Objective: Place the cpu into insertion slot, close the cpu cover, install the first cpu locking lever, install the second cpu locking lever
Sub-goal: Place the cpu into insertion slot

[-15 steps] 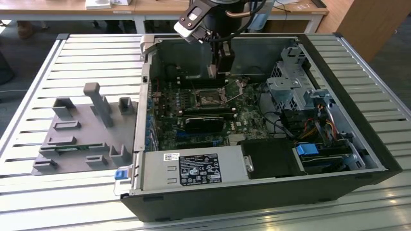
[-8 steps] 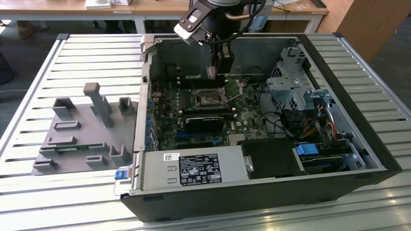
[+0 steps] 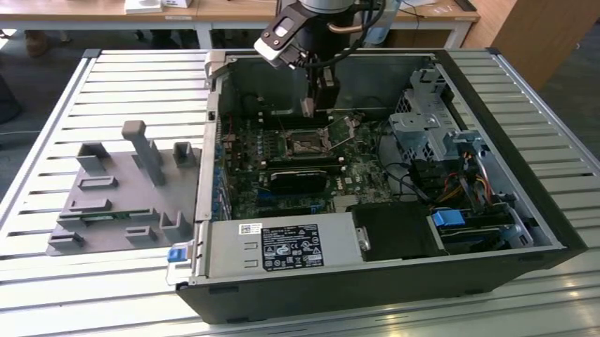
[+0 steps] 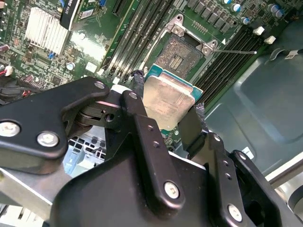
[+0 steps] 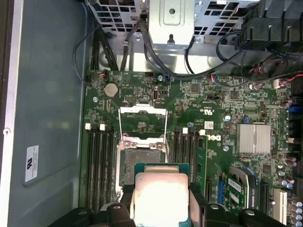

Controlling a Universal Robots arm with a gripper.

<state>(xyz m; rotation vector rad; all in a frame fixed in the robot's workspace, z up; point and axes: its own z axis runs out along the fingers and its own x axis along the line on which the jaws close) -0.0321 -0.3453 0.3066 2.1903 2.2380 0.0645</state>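
My gripper (image 3: pixel 308 107) hangs inside the open computer case, a little above the motherboard, and is shut on the cpu (image 4: pixel 168 100), a small square chip with a dull metallic top and a green rim. One black finger (image 4: pixel 138 87) presses on each side of the cpu (image 5: pixel 161 195). The insertion slot (image 5: pixel 141 163) lies bare just beyond the chip, its contact field exposed, also seen as the slot (image 4: pixel 182 53). The cpu cover (image 5: pixel 143 111), a thin silver frame with a square window, is swung up and open past the slot. Thin wire locking levers (image 5: pixel 119 142) stand raised beside it.
Memory slots (image 5: pixel 99 165) flank the socket on both sides. A black card (image 3: pixel 298 179) lies just in front of the socket, a power supply (image 3: pixel 281 247) at the case front, a drive cage (image 3: pixel 422 126) and cables at the exterior view's right. A grey fixture (image 3: pixel 122 189) sits outside, left.
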